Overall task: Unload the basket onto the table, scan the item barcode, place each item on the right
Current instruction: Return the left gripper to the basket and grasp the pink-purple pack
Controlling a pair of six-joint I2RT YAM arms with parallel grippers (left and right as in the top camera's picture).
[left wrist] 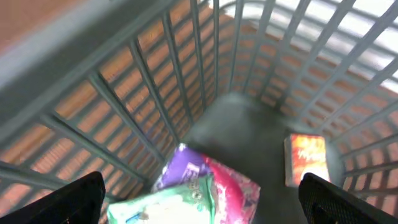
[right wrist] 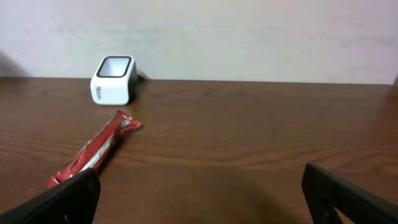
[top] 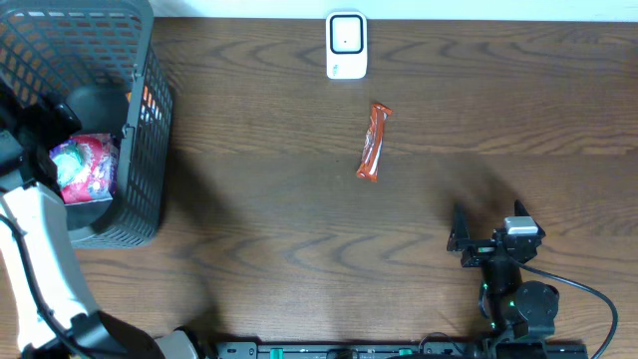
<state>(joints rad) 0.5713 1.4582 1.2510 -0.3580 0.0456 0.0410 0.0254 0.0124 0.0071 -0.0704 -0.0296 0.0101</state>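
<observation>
Red wrapped bar (right wrist: pixel 93 149): flat on wooden table (right wrist: pixel 280 124), ahead-left of right gripper (right wrist: pixel 202 199), jaws wide, empty; white scanner (right wrist: pixel 113 79) beyond; left gripper (left wrist: pixel 202 202) wide open, empty, above packets (left wrist: pixel 186 193) in grey basket (left wrist: pixel 155 93)

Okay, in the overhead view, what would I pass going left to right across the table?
Grey mesh basket → white barcode scanner → red snack packet → right gripper, its jaws wide open.
</observation>
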